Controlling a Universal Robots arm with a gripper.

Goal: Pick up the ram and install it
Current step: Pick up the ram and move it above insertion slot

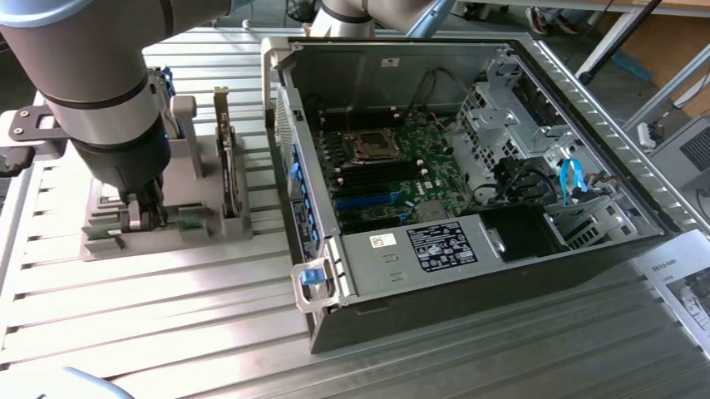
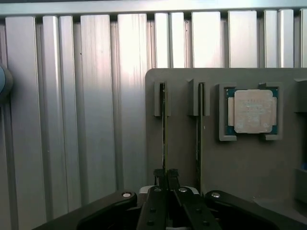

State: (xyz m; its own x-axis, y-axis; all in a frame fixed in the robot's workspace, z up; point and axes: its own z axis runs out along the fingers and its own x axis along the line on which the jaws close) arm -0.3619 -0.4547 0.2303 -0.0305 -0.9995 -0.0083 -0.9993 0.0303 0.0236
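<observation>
Pincer (image 2: 166, 173) black, ram (image 2: 163, 124) dark green, holder (image 2: 240, 163) grey, table (image 2: 96, 120) ribbed silver.

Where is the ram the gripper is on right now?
The ram stands on edge in the grey holder, at the exterior view's left of the open computer case. It is pinched by the gripper, beside the second stick.

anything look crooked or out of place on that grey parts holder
Nothing stands out. The ram in the gripper and the second ram stand straight in slots of the holder; the processor sits square in its pocket.
</observation>
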